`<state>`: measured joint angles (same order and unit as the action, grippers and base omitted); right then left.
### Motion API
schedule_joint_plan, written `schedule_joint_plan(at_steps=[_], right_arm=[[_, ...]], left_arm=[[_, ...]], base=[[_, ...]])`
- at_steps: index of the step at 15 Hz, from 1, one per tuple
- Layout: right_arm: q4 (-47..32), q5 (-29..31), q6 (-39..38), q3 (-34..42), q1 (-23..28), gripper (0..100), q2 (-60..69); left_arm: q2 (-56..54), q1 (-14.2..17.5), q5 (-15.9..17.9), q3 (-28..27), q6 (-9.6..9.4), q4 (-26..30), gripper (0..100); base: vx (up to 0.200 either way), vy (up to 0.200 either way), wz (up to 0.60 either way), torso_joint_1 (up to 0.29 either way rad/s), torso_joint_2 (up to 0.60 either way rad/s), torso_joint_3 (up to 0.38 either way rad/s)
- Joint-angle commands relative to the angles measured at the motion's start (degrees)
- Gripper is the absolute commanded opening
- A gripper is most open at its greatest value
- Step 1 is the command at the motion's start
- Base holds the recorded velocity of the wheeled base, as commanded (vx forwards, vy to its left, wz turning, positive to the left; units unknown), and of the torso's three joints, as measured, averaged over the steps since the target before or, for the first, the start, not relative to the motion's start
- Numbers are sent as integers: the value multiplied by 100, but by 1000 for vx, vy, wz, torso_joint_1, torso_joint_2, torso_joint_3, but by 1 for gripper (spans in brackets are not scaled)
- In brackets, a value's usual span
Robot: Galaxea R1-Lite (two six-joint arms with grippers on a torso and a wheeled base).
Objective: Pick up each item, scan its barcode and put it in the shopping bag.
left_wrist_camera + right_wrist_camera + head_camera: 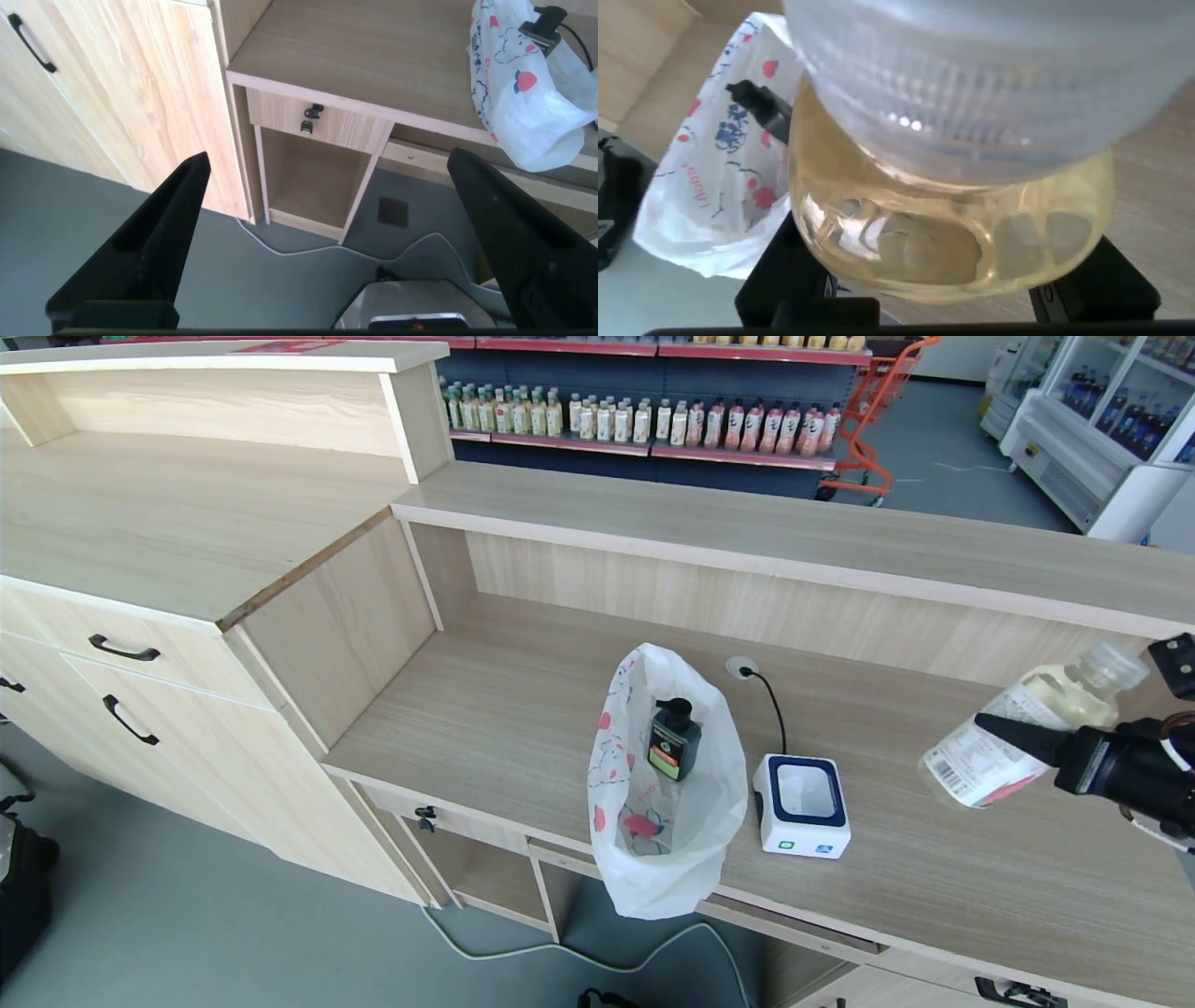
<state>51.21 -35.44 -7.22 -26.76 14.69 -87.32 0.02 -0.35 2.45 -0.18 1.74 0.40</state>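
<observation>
My right gripper (1032,739) is shut on a clear bottle (1018,733) of pale yellow liquid with a white label. It holds the bottle tilted above the counter, to the right of the white scanner (802,804). Close up, the bottle (957,187) shows its clear cap and yellow body. A white shopping bag (658,784) with red prints stands open left of the scanner, with a dark pump bottle (674,739) inside. The bag (710,196) and pump bottle (757,103) lie beyond the held bottle. My left gripper (327,243) hangs open above the floor, in front of the counter, with the bag (528,84) far off.
The wooden counter (523,709) has a raised back ledge and a taller section at the left with drawers (121,649). A black cable (775,709) runs from the scanner to a grommet. An open cubby (308,182) sits under the counter. Store shelves stand behind.
</observation>
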Motion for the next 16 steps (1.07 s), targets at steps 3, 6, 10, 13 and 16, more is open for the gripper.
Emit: schedule_joint_plan(at_steps=[3,6,10,13,16], right_arm=[[-744,-1396,-957,-145,-1073,0,1745],[-736,-1668,-1880,-444,-1847,0,2123],[-744,-2020,-2645,-840,-2541,0,2501],[-744,-2143,-2891,-972,-2893,0,2703],[-744,-2231,-3066,-954,-3042,0,2817]], left_arm=[[-2,0,1,1,1,-5,100],[-2,0,1,1,1,-5,100],[-2,0,1,1,1,-5,100],[-2,0,1,1,1,-5,100],[-2,0,1,1,1,-5,100]], base=[[0,0,0,0,0,0],[0,0,0,0,0,0],[0,0,0,0,0,0],[0,0,0,0,0,0],[0,0,0,0,0,0]])
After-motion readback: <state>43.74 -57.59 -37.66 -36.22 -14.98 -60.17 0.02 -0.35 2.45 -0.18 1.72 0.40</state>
